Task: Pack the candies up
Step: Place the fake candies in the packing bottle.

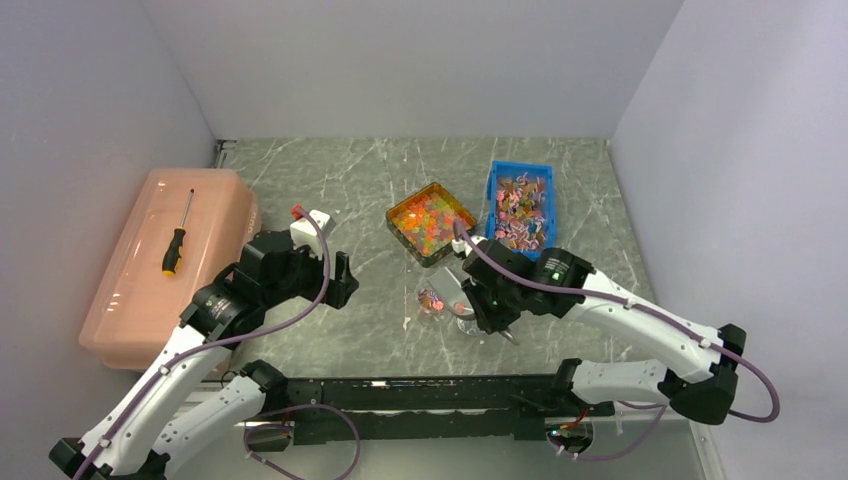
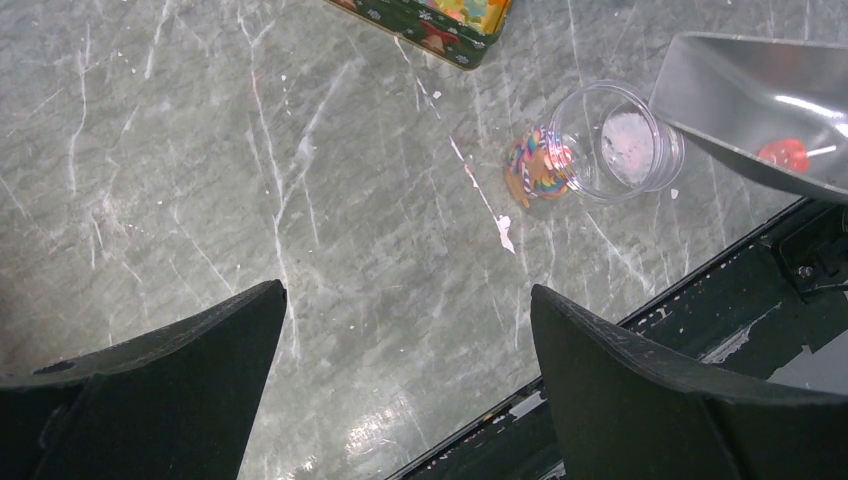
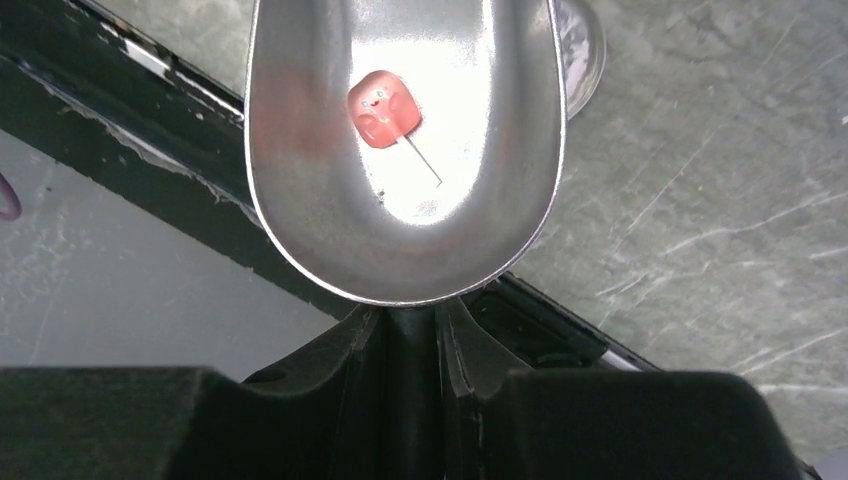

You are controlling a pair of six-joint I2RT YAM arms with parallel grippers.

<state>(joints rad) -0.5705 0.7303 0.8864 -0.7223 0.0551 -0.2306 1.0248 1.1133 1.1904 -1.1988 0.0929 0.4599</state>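
The grey marbled worktop leaves the most open room around and ahead of the left claw, which hangs released, fingers spread wide, over bare stone. Further out on that claw's left lies a pink lidded box with a screwdriver on top, well apart. Beyond the right claw stands a blue bin of pink-and-white pieces. Beside it, a green tin holds the bulk of the candies, glossy orange, yellow, red and green. The right claw is clenched on the handle of a metal scoop, whose bowl reaches forward from its fingers. Just past the scoop's lip is a small clear jar with a few coloured pieces in it; whether it stands upright or lies tipped I cannot tell. A single pink candy rests in the scoop's bowl, loose on smooth metal. The main risk is a spill. The scoop looks wider than the jar's mouth, so a quick tilt could send the candy past the rim. Nothing steadies the jar, and a nudge from the scoop's lip could knock or roll it. The black front rail runs near the right claw and close to the jar, so anything that misses on that side may drop off the worktop into the frame. Room to move is tight there, and freer toward the tin and toward the left claw.
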